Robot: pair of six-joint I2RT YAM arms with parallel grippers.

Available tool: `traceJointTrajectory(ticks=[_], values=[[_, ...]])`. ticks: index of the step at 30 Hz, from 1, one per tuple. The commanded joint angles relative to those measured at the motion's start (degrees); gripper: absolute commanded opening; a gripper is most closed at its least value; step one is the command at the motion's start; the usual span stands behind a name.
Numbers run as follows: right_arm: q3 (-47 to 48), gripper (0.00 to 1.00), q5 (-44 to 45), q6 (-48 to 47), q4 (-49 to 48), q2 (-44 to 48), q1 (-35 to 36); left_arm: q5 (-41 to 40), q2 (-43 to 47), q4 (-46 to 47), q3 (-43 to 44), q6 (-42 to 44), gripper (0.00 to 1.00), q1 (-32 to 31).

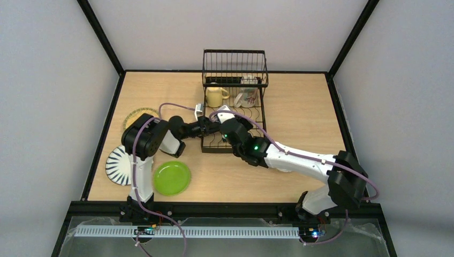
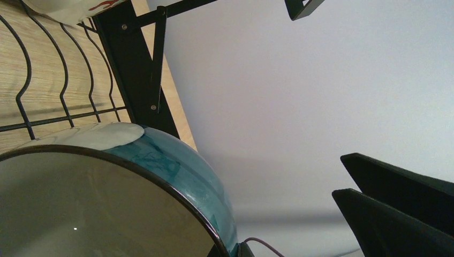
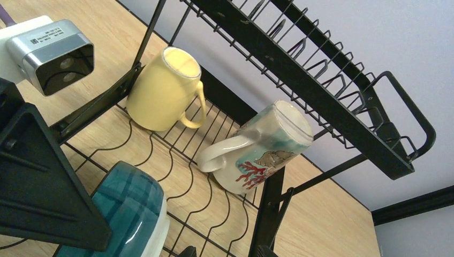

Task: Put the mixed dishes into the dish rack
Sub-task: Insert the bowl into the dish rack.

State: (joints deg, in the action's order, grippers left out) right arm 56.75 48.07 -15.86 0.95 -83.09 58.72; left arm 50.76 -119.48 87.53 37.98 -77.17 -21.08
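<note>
The blue bowl [image 3: 131,206] sits tilted over the near-left part of the dish rack [image 1: 234,64], above its slotted base. Bare wire slots lie between the bowl and the two mugs at the far end. There the pale yellow mug [image 3: 160,96] and a white mug with a red print [image 3: 262,152] sit side by side, just below the upright basket section.

We see both arms crowding in at the rack's near-left corner, close to its black frame edge. The table [image 1: 300,107] shows plain wood to the right of the rack.

Three plates lie left of the rack. The lime green plate [image 1: 172,177] and the black-striped white plate [image 1: 118,164] are beside the left arm's base, the striped one near the table's left edge. The tan woven-look plate [image 1: 134,116] is partly hidden behind the left arm.

The left gripper [image 2: 342,179] has its fingertips pressed together with nothing between them, apart from the bowl's rim. Of the right gripper [image 1: 225,120] we see both fingertips [image 3: 43,187], clear of the bowl. Its jaws stand part open and do not hold the bowl.
</note>
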Motion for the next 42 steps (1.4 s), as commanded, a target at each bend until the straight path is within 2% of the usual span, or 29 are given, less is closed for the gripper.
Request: traceJointTrajectory(ticks=[1,18,42], values=[[1.81,0.64,-1.42,1.34,-0.12,-1.57,-0.93,0.05,-4.63,12.22,-5.63,3.74,0.02,2.18],[6.09,0.64,-9.98,14.67,3.59,-9.75,-11.53,-0.58,-5.38,12.22,-7.74,4.44,0.02,3.41],[5.39,0.64,-12.4,22.74,3.06,-16.51,-11.87,1.02,-7.59,12.27,-8.81,5.67,0.02,5.03]])
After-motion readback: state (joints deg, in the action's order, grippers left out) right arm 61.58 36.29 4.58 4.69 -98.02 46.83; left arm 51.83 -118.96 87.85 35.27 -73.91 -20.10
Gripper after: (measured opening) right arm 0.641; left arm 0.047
